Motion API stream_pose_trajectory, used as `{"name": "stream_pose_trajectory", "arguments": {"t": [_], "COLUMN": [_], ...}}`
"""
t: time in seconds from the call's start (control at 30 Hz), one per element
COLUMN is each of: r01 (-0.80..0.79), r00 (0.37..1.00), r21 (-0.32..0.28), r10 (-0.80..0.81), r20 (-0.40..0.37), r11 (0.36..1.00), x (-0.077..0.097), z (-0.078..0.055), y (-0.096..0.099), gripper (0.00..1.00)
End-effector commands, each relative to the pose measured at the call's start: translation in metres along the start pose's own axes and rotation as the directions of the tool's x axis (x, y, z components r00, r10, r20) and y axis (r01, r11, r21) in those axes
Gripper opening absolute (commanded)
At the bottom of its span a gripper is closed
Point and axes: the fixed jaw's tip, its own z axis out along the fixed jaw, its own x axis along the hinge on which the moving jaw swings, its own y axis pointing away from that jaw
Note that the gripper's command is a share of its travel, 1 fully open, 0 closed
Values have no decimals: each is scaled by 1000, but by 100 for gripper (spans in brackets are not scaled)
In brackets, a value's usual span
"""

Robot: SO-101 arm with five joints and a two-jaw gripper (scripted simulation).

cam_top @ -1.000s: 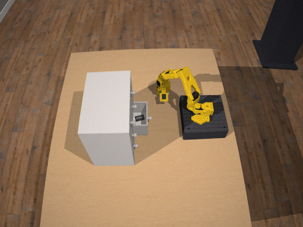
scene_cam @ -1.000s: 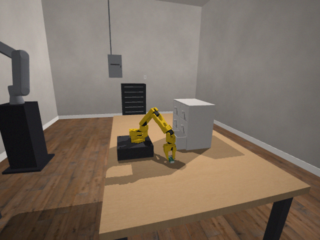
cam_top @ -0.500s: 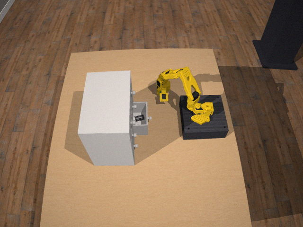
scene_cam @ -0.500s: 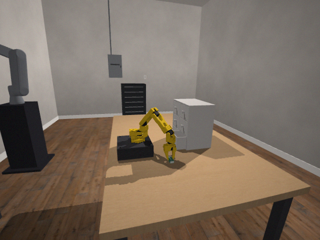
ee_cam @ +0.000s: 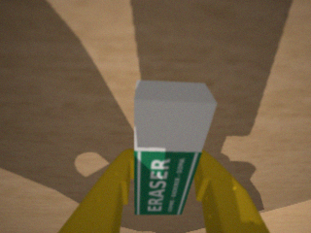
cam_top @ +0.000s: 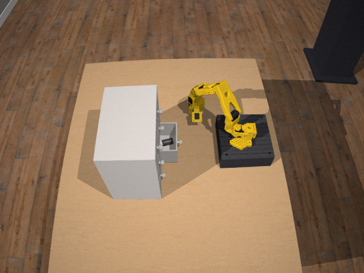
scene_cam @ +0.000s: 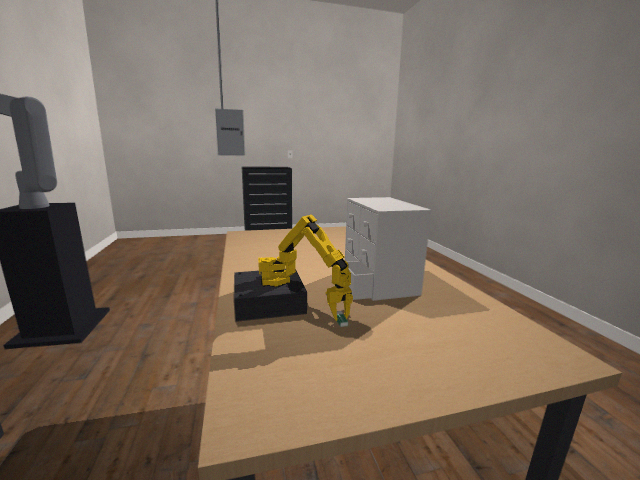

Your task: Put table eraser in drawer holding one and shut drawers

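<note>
Between the gripper's (cam_top: 194,116) (scene_cam: 341,316) (ee_cam: 165,177) fingertips, eraser (scene_cam: 342,319) (ee_cam: 170,146), seemingly clamped

Green-sleeved eraser (scene_cam: 342,319) (ee_cam: 167,150), grey-white end bare, clamped between fingers, at table (scene_cam: 413,372).

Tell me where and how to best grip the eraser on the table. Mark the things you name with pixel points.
Take the eraser (scene_cam: 342,319) (ee_cam: 167,146) by the long sides of its green sleeve, coming from straight above. It is a narrow block lying flat, so its parallel long sides should suit the two jaws. The gripper (scene_cam: 340,316) (ee_cam: 162,177) already has it that way, shut on the sleeve, with the grey-white end sticking out.
</note>
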Motion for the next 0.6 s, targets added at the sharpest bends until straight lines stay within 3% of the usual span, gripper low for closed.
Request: {"name": "stream_pose_trajectory", "arguments": {"t": [0.0,0.37,0.57], "r01": [0,0,0], "r00": [1000,1000,1000], "r21": [-19,-19,-19], "r10": [0,0,0], "r20": [18,18,18], "r11": [1000,1000,1000], "x": [-4,-4,-3], "z": [4,4,-10], "y": [5,5,3], "gripper": [0,0,0]}}
